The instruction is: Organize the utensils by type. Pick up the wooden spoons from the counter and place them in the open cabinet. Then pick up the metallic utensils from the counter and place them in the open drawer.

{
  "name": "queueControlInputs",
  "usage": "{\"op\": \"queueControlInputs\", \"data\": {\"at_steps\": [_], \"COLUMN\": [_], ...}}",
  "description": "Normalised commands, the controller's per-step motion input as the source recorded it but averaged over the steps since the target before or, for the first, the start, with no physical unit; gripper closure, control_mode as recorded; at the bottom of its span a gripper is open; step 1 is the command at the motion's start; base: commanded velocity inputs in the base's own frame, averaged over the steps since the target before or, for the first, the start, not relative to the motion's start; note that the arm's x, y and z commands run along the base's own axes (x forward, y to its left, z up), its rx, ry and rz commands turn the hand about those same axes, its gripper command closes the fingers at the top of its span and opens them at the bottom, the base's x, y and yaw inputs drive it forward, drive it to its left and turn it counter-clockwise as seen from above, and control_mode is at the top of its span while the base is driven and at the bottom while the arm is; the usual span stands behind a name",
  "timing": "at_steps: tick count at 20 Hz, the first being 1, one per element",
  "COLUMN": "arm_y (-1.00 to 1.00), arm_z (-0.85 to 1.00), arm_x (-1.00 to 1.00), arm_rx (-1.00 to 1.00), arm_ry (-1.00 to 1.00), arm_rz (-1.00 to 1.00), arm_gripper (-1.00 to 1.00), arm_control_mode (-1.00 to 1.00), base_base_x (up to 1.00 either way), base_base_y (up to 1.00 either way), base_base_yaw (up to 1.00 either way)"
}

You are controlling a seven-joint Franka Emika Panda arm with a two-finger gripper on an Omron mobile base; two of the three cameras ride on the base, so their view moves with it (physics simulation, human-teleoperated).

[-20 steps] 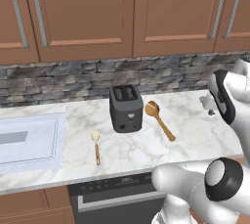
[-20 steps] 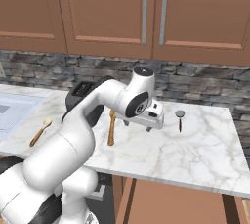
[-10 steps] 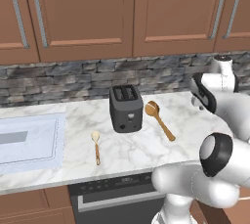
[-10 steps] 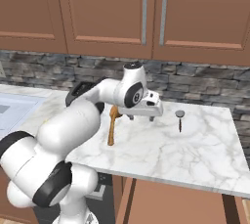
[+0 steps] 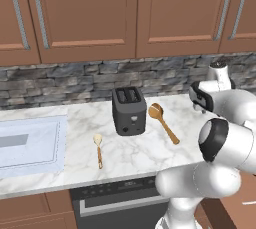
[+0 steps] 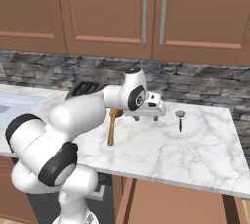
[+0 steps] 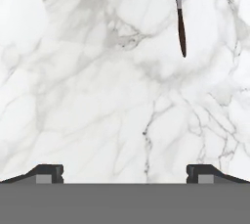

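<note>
Lying beyond end effector [image 7: 125,174]: metallic utensil [image 7: 179,8].

2 wooden spoons [image 5: 163,121] flank toaster [image 5: 129,110] on counter [image 5: 150,148]

Glossy veined marble counter [image 7: 97,96]; matt grey metal, dark-handled utensil [image 7: 179,10].

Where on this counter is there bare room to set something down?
The widest bare marble on the counter lies right of the metallic utensil, out to the corner, and along the front edge. There is also a strip between the sink and the short spoon. It is crowded where the toaster sits beside the long wooden spoon.
</note>
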Motion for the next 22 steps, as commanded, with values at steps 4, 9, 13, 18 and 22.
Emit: {"op": "queueControlInputs", "data": {"at_steps": [4, 9, 13, 18, 22], "arm_y": [-0.33, -0.30, -0.17, -0.20, -0.19], "arm_z": [-0.04, 0.00, -0.07, -0.22, -0.16], "arm_x": [0.33, 0.33, 0.06, 0.00, 0.00], "arm_rx": [0.04, 0.06, 0.18, 0.16, 0.01], "arm_ry": [0.00, -0.01, -0.07, -0.21, -0.29], "arm_rz": [0.00, 0.00, 0.00, 0.00, 0.00], "arm_gripper": [-1.00, -1.00, -1.00, -1.00, -1.00], "arm_control_mode": [-1.00, -1.00, -1.00, -1.00, -1.00], "base_base_x": [0.00, 0.00, 0.00, 0.00, 0.00], "base_base_y": [0.00, 0.00, 0.00, 0.00, 0.00], "base_base_yaw": [0.00, 0.00, 0.00, 0.00, 0.00]}}
